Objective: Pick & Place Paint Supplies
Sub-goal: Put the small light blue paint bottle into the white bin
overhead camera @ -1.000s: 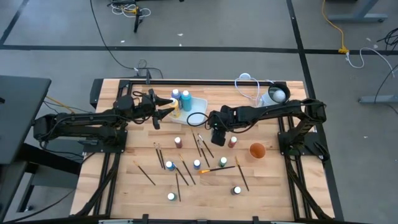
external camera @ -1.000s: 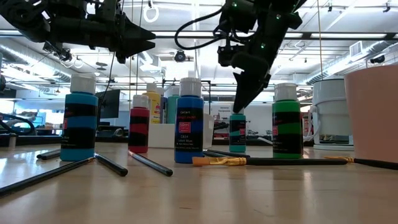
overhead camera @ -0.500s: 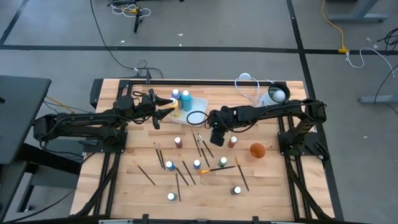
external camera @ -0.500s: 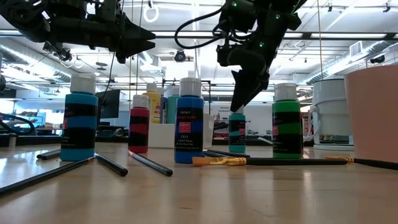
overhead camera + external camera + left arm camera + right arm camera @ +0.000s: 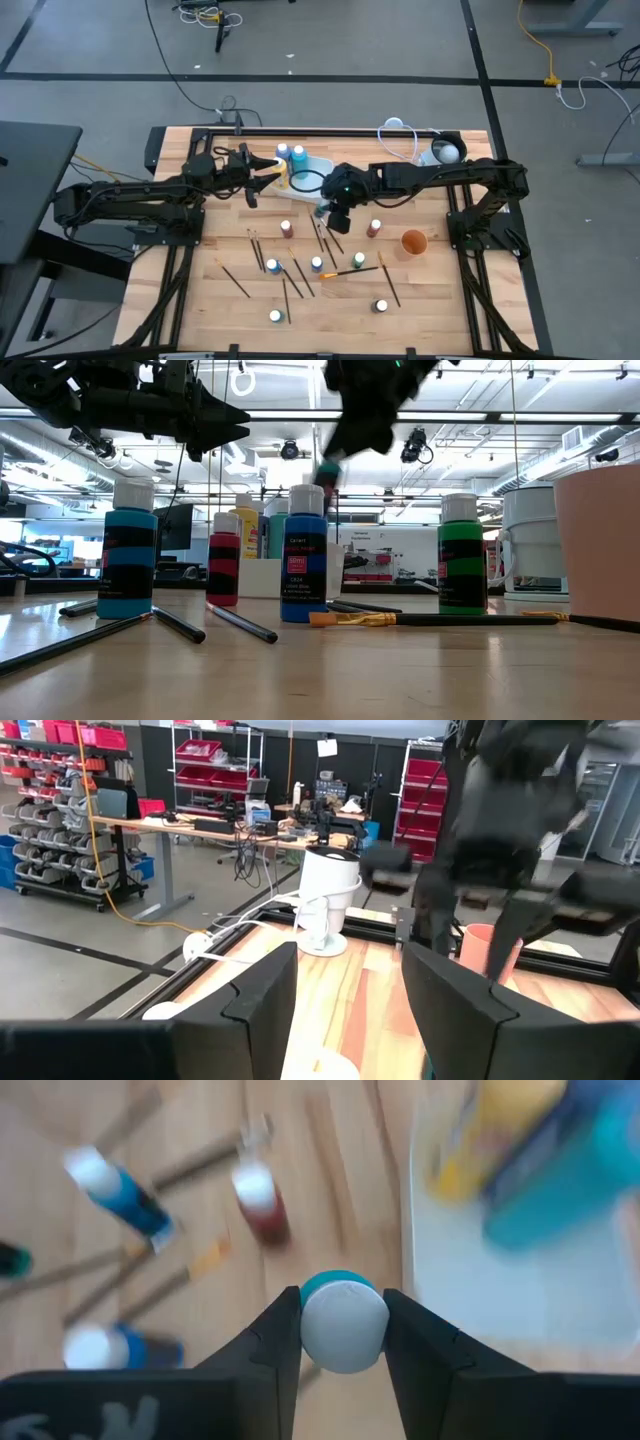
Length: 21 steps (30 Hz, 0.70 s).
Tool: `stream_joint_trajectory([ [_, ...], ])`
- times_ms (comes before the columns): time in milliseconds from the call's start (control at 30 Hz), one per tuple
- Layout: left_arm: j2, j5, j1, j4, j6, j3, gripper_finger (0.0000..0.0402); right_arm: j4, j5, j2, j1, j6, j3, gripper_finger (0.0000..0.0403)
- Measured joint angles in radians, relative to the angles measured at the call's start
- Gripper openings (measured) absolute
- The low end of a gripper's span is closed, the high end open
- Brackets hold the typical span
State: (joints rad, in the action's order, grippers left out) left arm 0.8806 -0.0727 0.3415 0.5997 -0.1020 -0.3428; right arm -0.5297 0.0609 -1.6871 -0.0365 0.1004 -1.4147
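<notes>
Teal bottle [image 5: 343, 1315] clamped btwn right gripper [image 5: 343, 1342] fingers, airborne.

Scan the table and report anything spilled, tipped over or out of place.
Nothing is spilled or broken. The brushes lie scattered at all angles among the upright bottles, as loose supplies waiting to be sorted. One teal bottle is off the table, held in the right gripper near the white tray. The left gripper hangs open beside that tray.
</notes>
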Motion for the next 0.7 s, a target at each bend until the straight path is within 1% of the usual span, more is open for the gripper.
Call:
stream_joint_trajectory([
  [133,0.0,0.0,0.0,0.001,0.0,0.0,0.0193,0.143,0.032,0.0,-0.005,-0.057,-0.01,0.0113],
  [233,0.0,0.0,0.0,0.001,-0.011,0.0,0.0193,0.207,0.037,-0.01,-0.027,-0.089,-0.011,0.0113],
  [400,0.0,0.005,0.0,0.014,-0.019,0.0,0.0193,0.18,0.09,-0.029,-0.096,-0.116,-0.01,0.0113],
  [500,0.0,0.006,0.0,0.037,-0.019,0.0,0.0193,0.193,0.083,-0.041,-0.146,-0.117,-0.011,0.0113],
  [700,0.0,0.008,0.0,0.058,-0.017,0.0,0.0193,0.145,0.08,-0.09,-0.245,-0.169,-0.011,0.0113],
])
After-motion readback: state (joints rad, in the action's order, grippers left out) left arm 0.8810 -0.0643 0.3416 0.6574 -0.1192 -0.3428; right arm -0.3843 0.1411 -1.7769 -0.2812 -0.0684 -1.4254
